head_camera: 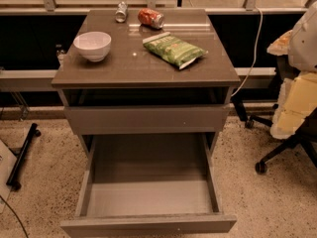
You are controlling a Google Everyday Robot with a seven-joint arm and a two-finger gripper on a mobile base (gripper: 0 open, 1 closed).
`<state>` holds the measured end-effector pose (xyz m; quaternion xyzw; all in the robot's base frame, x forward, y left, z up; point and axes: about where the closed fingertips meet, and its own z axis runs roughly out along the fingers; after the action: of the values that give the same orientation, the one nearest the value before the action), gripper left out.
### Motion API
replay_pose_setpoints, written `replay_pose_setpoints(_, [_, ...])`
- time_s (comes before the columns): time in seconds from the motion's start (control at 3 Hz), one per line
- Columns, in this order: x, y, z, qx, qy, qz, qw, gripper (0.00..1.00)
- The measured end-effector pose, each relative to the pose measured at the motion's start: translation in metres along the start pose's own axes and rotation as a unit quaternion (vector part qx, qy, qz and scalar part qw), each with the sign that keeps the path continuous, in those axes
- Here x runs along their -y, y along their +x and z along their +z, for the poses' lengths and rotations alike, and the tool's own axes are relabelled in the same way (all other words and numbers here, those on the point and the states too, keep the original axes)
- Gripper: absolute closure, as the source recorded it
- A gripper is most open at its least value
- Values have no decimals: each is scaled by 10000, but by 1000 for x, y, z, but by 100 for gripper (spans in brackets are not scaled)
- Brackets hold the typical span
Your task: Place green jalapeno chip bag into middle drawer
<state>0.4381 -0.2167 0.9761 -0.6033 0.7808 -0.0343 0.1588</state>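
Sitting flat on the cabinet top (148,72), the green jalapeno chip bag (174,49) hasn't gone anywhere yet. It lies on the right half of the surface, angled so one white sealed end points toward 5 o'clock. It looks crinkly and puffed a little, with pale lettering on the face, and nothing is touching it. From the bag, a red crushed can (151,18) lies near at 11 o'clock, with a silver can (121,11) just past it, and a white bowl (92,45) stands well apart at 9 o'clock. Down at 6 o'clock the middle drawer (148,198) is pulled wide open with a bare grey bottom, so that part looks sorted. The shallower drawer (143,119) above it is shut. Still left, I'd say: grab, carry, drop. The gripper is in frame at the right edge, open and empty, though I can't tell whether it's moving. An office chair (290,133) sits at 4 o'clock.
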Motion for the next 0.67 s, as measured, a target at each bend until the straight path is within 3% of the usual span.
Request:
replay_pose_setpoints(0.33, [0, 0, 0, 1, 0, 0, 10000, 0])
replay_pose_setpoints(0.67, [8, -17, 8, 136, -3, -17, 9999, 0])
